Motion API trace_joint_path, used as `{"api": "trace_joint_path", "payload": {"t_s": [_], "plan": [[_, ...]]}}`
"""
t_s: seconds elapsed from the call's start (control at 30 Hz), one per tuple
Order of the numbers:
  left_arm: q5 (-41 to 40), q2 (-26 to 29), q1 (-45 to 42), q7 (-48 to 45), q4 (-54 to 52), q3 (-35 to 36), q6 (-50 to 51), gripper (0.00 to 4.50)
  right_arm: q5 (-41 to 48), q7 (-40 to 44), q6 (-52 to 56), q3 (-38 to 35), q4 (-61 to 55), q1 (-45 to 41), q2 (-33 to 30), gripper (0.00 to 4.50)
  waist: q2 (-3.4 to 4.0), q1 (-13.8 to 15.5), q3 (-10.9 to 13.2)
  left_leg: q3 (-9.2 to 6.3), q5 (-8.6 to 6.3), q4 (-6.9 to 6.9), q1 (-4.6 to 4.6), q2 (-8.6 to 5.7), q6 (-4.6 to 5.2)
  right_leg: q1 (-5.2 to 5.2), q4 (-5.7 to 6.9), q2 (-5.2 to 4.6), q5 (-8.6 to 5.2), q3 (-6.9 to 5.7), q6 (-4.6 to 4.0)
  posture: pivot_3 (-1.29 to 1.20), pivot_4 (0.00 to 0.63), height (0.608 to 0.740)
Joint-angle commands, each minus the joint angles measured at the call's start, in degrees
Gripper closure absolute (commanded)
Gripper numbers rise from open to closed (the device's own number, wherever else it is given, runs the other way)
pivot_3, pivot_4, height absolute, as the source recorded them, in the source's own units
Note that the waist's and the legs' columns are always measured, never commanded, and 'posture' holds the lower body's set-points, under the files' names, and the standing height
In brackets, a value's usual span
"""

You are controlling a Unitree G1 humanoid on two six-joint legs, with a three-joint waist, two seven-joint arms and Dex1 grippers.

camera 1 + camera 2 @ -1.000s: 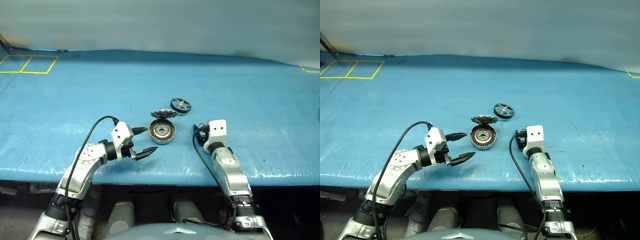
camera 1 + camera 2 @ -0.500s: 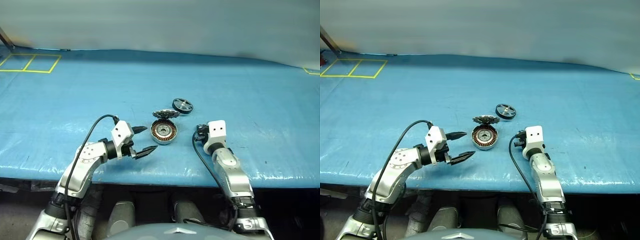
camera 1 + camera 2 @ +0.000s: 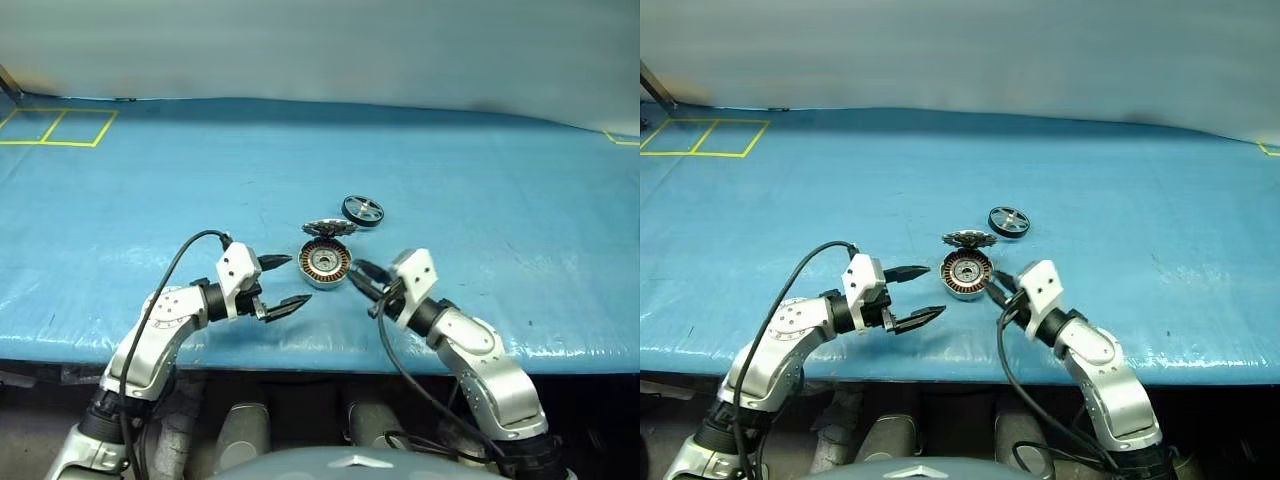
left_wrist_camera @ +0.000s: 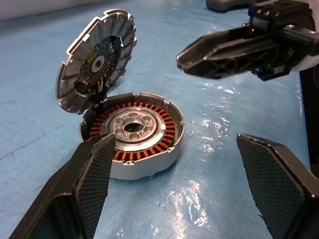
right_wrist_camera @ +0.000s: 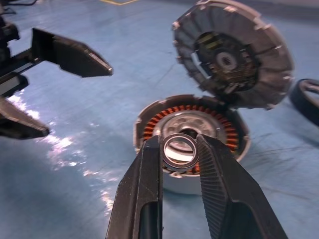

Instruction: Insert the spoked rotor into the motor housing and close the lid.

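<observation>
Spoked rotor: we see the small round wheel with black rim and shiny silver spokes (image 3: 362, 210) lying flat on the blue table cover (image 3: 120, 220), just right of centre of the head view, up and to the right of the housing and apart from it.
Motor housing: our round silver-rimmed cup with a ring of copper-brown windings around a silver hub (image 3: 325, 264) sits at the centre of the frame, open side up, between our two grippers.
Lid: the silver-grey toothed metal disc (image 4: 95, 60) stands tilted up at the housing's far edge, joined to it, its inner face showing a dark patch and a small silver centre.
Left gripper: our left gripper (image 3: 283, 281), at centre left, has its two black fingers spread wide apart with nothing between them, tips pointing toward the housing and short of it.
Right gripper: our right gripper (image 5: 179, 155), just right of the housing in the head view, is pinched onto a small silver metal ring (image 5: 179, 150), held between the fingertips in front of the housing.
Yellow tape lines: they mark squares (image 3: 55, 127) at the upper left.
</observation>
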Motion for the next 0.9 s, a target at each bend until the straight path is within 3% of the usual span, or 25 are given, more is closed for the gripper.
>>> {"api": "trace_joint_path", "payload": {"t_s": [0.03,0.3,0.73,0.9], "plan": [[-0.1,0.5,0.0,0.7,0.0,2.7,-1.6,0.34,-2.1,1.3,-0.3,4.0,0.8,-3.5,-0.1,3.84,-0.03,0.0,0.0,0.00,0.00,0.01,0.00,0.00,0.00,0.00,0.00,0.00,0.00,0.00,0.00,0.00,0.150,0.740],[-0.2,0.3,3.1,3.7,0.4,6.6,-1.5,0.34,-6.0,-1.1,-4.0,5.8,9.8,-11.0,4.4,3.84,-0.12,0.1,0.1,0.01,0.00,0.01,-0.03,0.00,0.00,-0.02,-0.02,-0.01,0.02,-0.01,0.03,0.00,0.150,0.740],[-0.2,-1.6,3.0,4.4,-0.3,5.0,-1.2,0.34,-13.0,-7.7,-7.5,3.5,17.2,-14.1,5.0,3.84,-0.13,0.2,0.1,0.01,0.00,-0.16,-0.09,-0.02,-0.01,0.03,-0.37,-0.03,0.21,-0.03,0.34,0.00,0.150,0.740],[-0.3,-1.8,2.3,4.1,0.3,4.7,-0.9,0.34,-11.2,-5.8,-6.2,3.9,16.4,-13.7,6.2,3.84,-0.13,0.2,0.1,0.01,0.00,-0.23,-0.08,-0.02,-0.01,0.02,-0.37,-0.03,0.25,-0.03,0.40,0.00,0.150,0.740]]}}
